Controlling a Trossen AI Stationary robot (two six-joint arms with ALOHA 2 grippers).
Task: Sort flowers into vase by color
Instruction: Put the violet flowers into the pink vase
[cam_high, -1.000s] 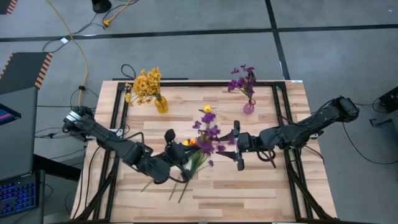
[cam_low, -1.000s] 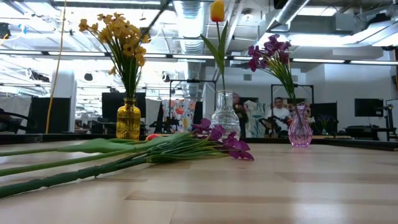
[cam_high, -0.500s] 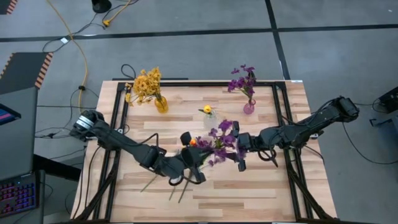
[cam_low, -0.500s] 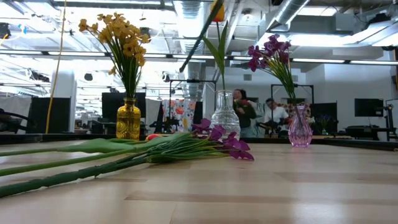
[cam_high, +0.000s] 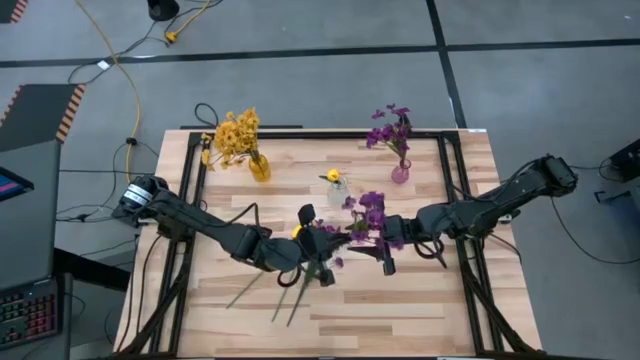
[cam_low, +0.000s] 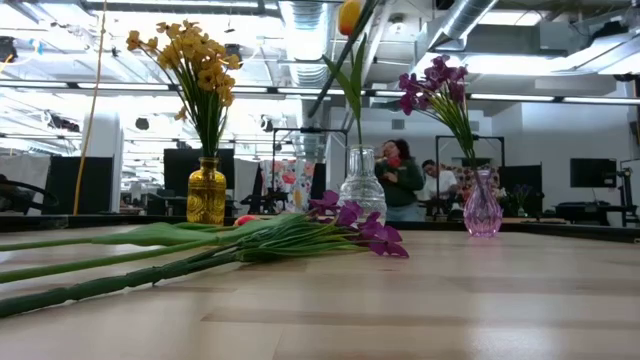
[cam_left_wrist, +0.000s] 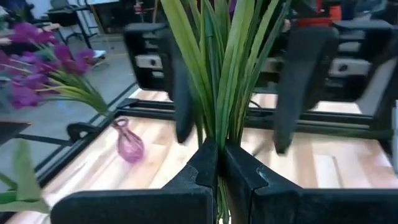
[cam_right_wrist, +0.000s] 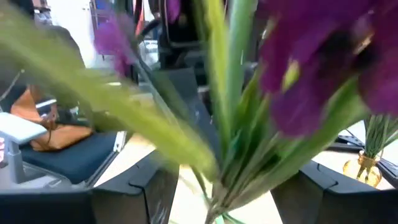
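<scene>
My left gripper (cam_high: 318, 243) (cam_left_wrist: 217, 149) is over the table's middle, shut on a bunch of purple flowers (cam_high: 368, 212) with green stems. My right gripper (cam_high: 384, 245) (cam_right_wrist: 230, 193) faces it, open. Its two fingers stand on either side of the bunch's stems just below the blooms (cam_right_wrist: 323, 56), with a gap showing on both sides. More long-stemmed flowers (cam_high: 295, 285) (cam_low: 300, 235) lie flat on the table near the left gripper, purple blooms among them. My left gripper pinches the bunch's green stems (cam_left_wrist: 219, 127) between its two fingers, which lie across them. The stems and leaves fan out past the fingertips toward the right gripper. The bloom end is lifted off the table. The gripper hides the stems' lower ends.
Three vases stand toward the far edge: an amber one with yellow flowers (cam_high: 258, 168), a clear one with an orange-yellow tulip (cam_high: 338, 188), and a pink one with purple flowers (cam_high: 400, 172). A black frame (cam_high: 190, 190) runs round the tabletop. People move in the room beyond (cam_low: 400, 180).
My left gripper has moved toward the table's right, carrying the purple bunch along above the table, and its blooms now sit between the right gripper's open fingers. The other stems have stayed on the table.
</scene>
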